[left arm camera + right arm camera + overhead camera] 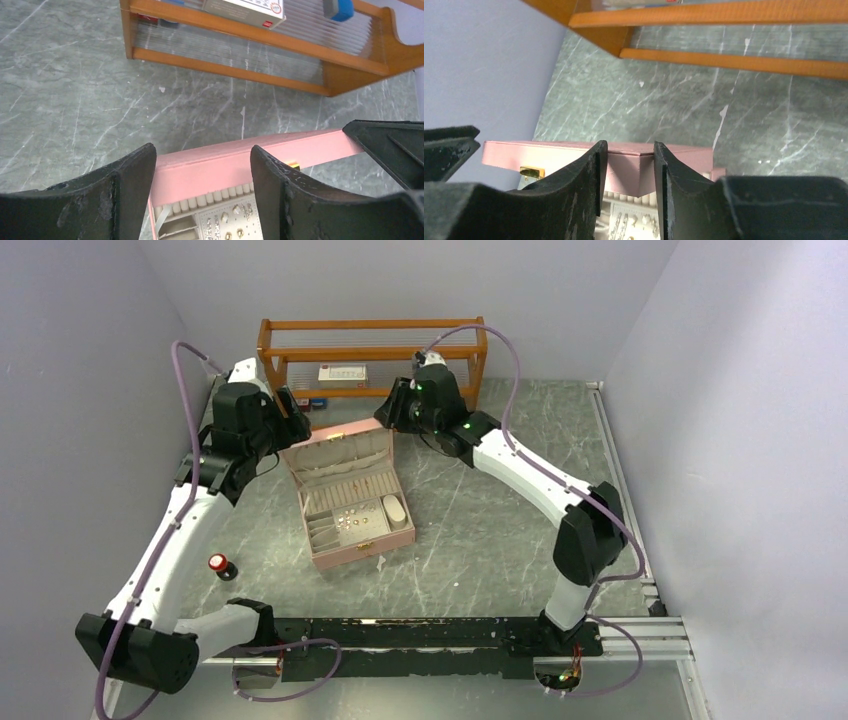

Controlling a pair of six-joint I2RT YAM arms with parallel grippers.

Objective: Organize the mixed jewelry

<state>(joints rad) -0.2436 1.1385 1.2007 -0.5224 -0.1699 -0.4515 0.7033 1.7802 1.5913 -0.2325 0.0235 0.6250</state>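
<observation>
Grey marbled tabletop (480, 530) fills my overhead feed, with grey walls on three sides and an orange wooden rack (372, 332) against the back one. A white carton (342, 373) lies on the rack's shelf. The pink jewelry box (355, 530) sits mid-table between the two arms. It is open, and its lid (338, 452) stands up at the far side. Its tray holds a row of ring rolls, a pad dotted with small studs (350, 520) and a cream oval piece (393, 510) in the right-hand compartment.

Both arms reach to the lid's top edge. The left gripper (297, 422) is at the lid's left corner. On its wrist camera I see the fingers (125, 195) spread wide, with the pink edge running between them and touching neither.

The right gripper (392, 410) is at the opposite corner. On its wrist camera the fingers (584, 185) are drawn in close on either side of the lid's corner. From this angle I cannot tell whether the pads actually press on it. A gold clasp (531, 172) shows on the lid's edge to the left of them.

A small red-capped bottle (220, 565) stands on the table beside the left forearm, well apart from the box.
</observation>
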